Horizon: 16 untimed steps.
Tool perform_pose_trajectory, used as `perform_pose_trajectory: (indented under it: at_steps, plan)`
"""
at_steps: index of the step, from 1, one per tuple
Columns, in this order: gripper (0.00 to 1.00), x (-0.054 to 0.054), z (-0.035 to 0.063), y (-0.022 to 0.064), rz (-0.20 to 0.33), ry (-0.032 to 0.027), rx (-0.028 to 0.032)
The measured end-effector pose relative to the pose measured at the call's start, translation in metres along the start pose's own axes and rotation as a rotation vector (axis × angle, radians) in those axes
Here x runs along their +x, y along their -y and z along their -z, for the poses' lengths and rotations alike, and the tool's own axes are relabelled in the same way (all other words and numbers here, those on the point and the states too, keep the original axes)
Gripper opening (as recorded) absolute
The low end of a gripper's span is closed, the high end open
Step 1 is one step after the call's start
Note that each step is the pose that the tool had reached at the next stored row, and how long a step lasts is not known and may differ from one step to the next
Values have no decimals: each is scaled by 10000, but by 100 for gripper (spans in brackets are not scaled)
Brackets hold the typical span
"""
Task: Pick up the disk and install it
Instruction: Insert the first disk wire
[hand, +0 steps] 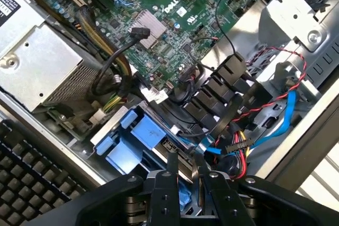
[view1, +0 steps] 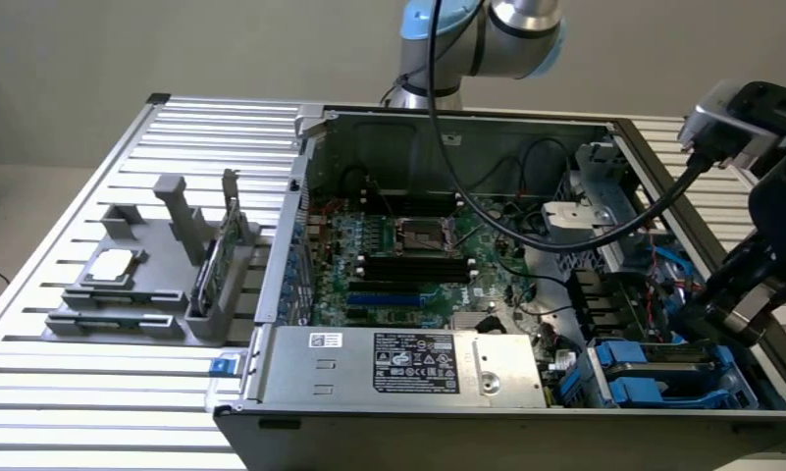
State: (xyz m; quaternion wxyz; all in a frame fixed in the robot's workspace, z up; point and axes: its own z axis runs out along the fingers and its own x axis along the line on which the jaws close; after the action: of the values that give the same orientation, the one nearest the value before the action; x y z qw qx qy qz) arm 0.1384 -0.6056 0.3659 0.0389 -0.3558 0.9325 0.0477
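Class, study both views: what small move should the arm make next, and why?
Probably ease the disk a little deeper into the drive bay: its blue rails already sit in the bay, with the hand right at its edge.

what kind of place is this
Likely a robotics lab bench for computer assembly: a silver-and-blue robot arm reaches into an open black computer case with a green motherboard, standing on a slatted silver metal table beside a grey parts fixture.

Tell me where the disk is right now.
In the exterior view, the disk lies in the computer case's near corner on that view's right, beside the power supply box, with the hand right over it.
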Motion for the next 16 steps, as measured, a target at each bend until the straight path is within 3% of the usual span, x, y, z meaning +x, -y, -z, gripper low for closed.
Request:
perform_pose_trajectory:
  at_steps: [12,16]
  plan:
    - [25,-4,40,-2,-1176,182,78]
    - [25,-9,83,-4,-1385,231,71]
